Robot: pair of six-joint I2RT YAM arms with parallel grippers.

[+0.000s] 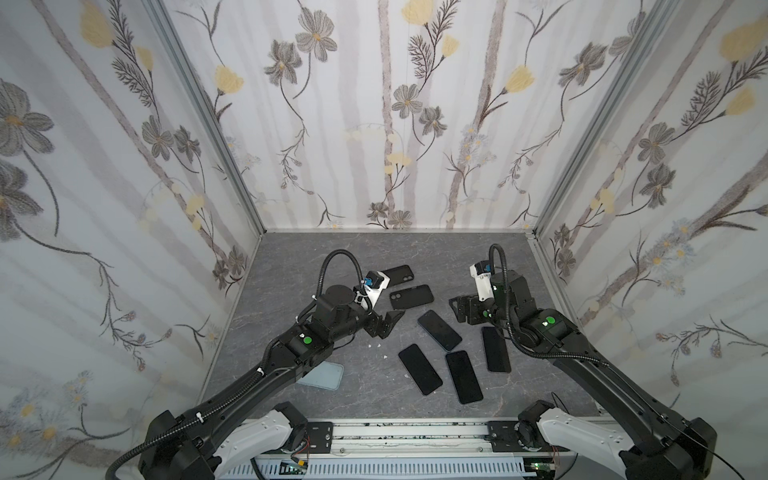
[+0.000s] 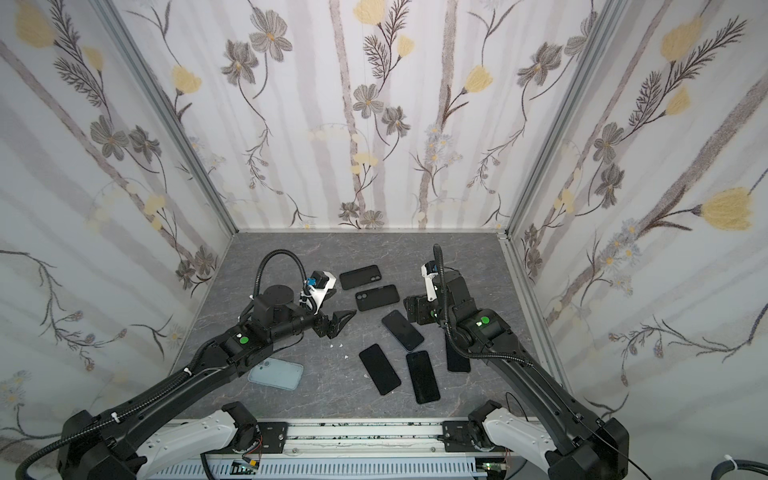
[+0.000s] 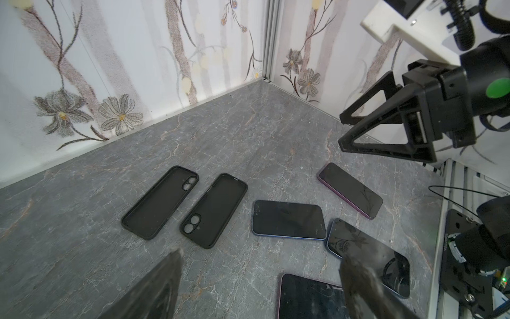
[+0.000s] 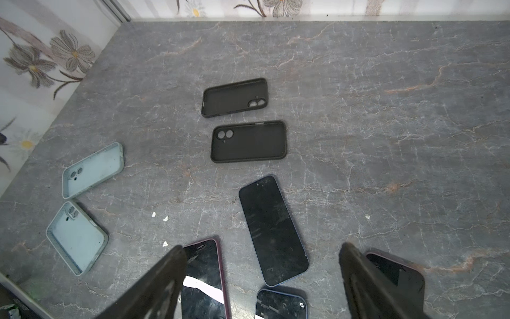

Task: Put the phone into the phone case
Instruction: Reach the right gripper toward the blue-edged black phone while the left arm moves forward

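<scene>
Our phone [image 4: 271,230] lies flat and screen-up on the grey table [image 4: 386,110], just ahead of the right gripper [image 3: 343,130], whose jaws stand wide and hold nothing; the phone's dark glass is scuffed, its edge bluish. Beyond it we see the black phone case [image 4: 248,141], hollow side up, and the left gripper [image 1: 388,325] hangs near, equally wide and empty.

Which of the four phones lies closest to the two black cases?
The rearmost phone, lying just in front of the nearer black case; the other three sit farther forward.
</scene>
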